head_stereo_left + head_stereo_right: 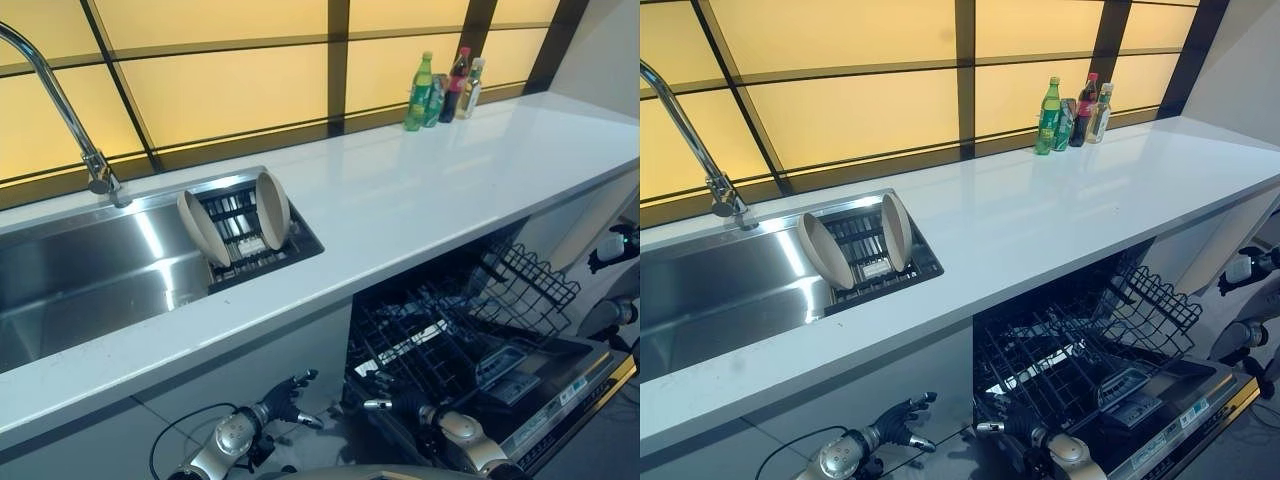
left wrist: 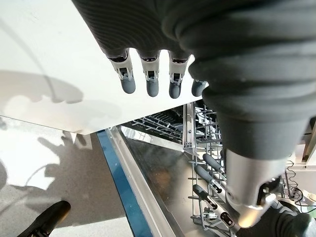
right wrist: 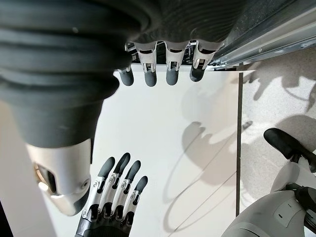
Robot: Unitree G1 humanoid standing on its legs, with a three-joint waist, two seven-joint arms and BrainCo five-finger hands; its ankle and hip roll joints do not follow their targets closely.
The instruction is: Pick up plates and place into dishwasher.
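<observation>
Both my hands are hanging low in front of the cabinet, below the counter (image 1: pixel 420 190). Left hand (image 1: pixel 285 397) relaxed, fingers straight, grasping nothing; right hand (image 1: pixel 395 405) likewise loose and empty.

Two plates (image 1: pixel 272 208) are standing on edge in the drying rack (image 1: pixel 250 245) set in the sink (image 1: pixel 90 270), leaning apart; upright for draining, I judge, so their rims are offering a grip.

Dishwasher (image 1: pixel 540 400) door is lying open, wire rack (image 1: pixel 450 330) pulled out; I am seeing no plates in it yet.

A kitchen: steel sink (image 1: pixel 70 280) with tap (image 1: pixel 60 110), white counter (image 1: pixel 430 190), open dishwasher (image 1: pixel 470 340) below
</observation>
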